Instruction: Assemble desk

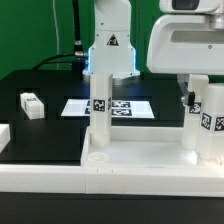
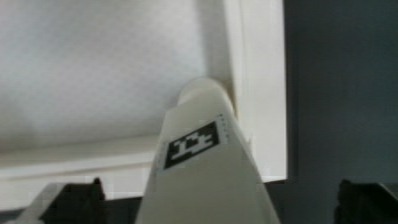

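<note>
black table [image 1: 55,85], green backdrop [image 1: 40,30]; gripper [image 2: 217,203] jaws apart astride an upright leg [image 2: 210,140].

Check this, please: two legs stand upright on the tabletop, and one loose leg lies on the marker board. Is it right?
Not fully. The loose leg lies on the black table, beside the marker board, not on it; the exterior view shows this.
</note>
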You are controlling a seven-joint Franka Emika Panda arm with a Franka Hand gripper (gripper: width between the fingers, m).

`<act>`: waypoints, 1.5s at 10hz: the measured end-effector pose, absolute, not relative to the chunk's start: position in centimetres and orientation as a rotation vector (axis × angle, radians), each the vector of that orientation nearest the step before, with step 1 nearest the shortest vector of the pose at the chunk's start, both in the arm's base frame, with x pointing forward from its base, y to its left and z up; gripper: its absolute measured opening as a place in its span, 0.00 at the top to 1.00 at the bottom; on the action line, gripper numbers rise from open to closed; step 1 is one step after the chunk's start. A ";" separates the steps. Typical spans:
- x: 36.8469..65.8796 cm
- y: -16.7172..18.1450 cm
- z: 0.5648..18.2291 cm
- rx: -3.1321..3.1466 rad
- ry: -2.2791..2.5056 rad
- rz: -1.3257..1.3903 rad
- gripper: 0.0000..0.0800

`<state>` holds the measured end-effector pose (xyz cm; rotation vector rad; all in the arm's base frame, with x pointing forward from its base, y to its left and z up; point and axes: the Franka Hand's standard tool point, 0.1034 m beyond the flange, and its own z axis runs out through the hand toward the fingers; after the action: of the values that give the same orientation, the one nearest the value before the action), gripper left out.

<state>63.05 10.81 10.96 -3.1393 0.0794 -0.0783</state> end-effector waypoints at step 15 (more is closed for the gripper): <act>63.1 10.7 10.9 -3.068 0.622 -0.079 0.64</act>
<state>63.09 10.71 10.94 -3.0681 0.6220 -0.0789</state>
